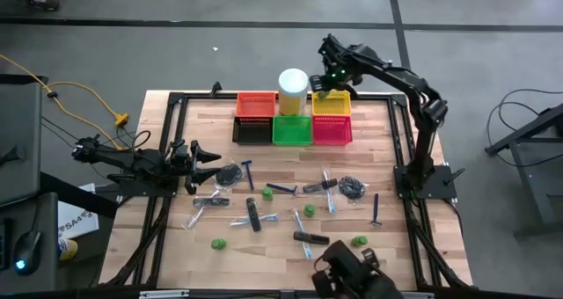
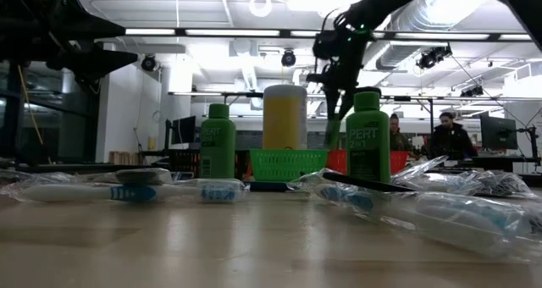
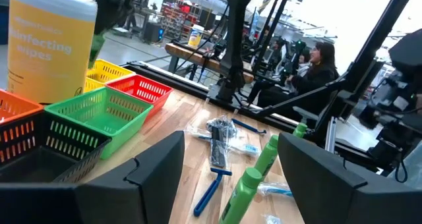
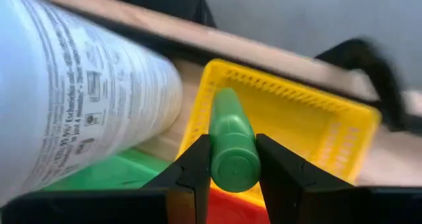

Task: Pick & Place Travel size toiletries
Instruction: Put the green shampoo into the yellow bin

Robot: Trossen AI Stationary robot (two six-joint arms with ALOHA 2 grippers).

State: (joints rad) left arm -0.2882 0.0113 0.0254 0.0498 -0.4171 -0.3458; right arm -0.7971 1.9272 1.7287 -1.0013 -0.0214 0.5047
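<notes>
One green bottle point(image 4: 232, 145) sits clamped in the right gripper point(image 4: 232, 163) above the yellow basket point(image 4: 310, 122); a tilted release risks striking the wipes canister point(image 4: 79, 99). Left gripper point(image 3: 227, 168) waits, fingers apart.

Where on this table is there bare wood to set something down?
Bare wood lies along the table's left edge, left of the front green bottle, and in the right rear corner beside the red basket. The middle strip of razors and toothbrushes is crowded.

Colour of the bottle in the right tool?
Green bottle, gripped over the yellow basket; clearest in the right wrist view.
</notes>
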